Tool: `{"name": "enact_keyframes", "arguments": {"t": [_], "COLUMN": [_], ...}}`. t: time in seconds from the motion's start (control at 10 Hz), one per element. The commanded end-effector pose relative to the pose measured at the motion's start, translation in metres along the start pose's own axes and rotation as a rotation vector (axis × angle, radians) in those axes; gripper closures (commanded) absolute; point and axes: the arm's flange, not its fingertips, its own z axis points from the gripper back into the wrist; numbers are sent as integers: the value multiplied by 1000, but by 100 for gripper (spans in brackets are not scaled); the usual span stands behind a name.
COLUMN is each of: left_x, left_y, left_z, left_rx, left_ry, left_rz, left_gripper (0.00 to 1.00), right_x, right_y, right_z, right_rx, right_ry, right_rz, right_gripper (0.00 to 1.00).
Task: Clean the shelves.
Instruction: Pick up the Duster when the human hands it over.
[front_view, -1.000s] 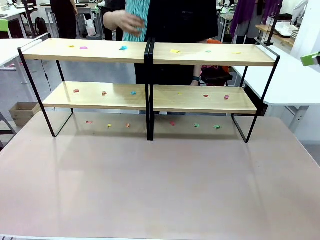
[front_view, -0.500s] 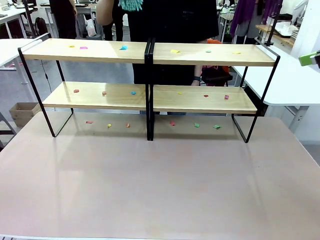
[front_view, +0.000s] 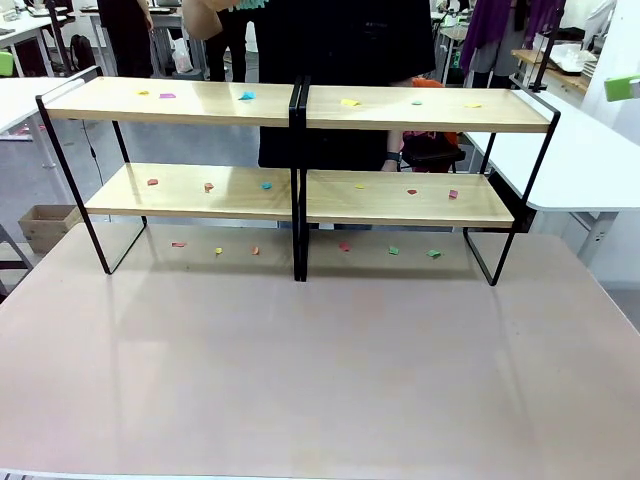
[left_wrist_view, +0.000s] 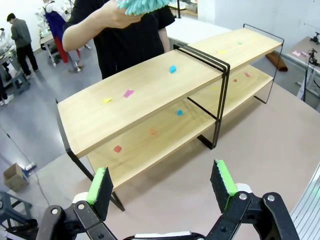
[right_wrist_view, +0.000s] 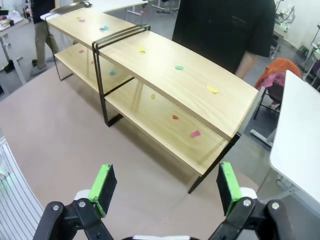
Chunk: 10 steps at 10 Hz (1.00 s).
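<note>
The shelves (front_view: 200, 104) stand across the far half of the table: two joined two-tier racks of light wood boards in black frames. Small coloured paper scraps (front_view: 246, 96) lie on the upper boards, the lower boards and the tabletop beneath. Behind the shelves stands a person in a black shirt (front_view: 350, 40), whose raised hand holds a teal fluffy duster (left_wrist_view: 142, 5) above the upper board (left_wrist_view: 145, 90). My left gripper (left_wrist_view: 162, 187) is open with nothing in it, well short of the rack. My right gripper (right_wrist_view: 165, 187) is open too, with the shelves (right_wrist_view: 200, 85) ahead.
The beige tabletop (front_view: 320, 380) in front of the rack is bare. White tables (front_view: 580, 160) flank the scene on both sides. A cardboard box (front_view: 45, 225) sits on the floor at the left. A chair draped in orange (right_wrist_view: 280, 75) stands behind the rack's right end.
The person's hand has lifted the teal duster from above the left upper board to the top edge of the front view. The shelves and scraps have not moved.
</note>
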Motion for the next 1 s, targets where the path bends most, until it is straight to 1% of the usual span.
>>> {"name": "enact_keyframes", "arguments": {"t": [0.0,0.3,0.4,0.5,0.9], "left_x": [-24,-25,-24,0,0], "left_y": [-13,-13,-13,0,0], "left_z": [-2,-3,-4,0,0], "left_rx": [3,-3,14,-1,-1], "left_ry": [1,2,11,0,0], "left_rz": [-16,-15,-12,-1,-1], "left_gripper": [0,0,0,0,0], "right_x": [-1,1,1,0,0], "right_y": [-4,-1,-2,2,2], "right_z": [0,3,0,0,0], "right_rx": [52,68,48,34,34], "right_ry": [-16,-25,-5,-10,-10], "right_rz": [1,10,-16,-17,-17], "right_gripper": [0,0,0,0,0]}}
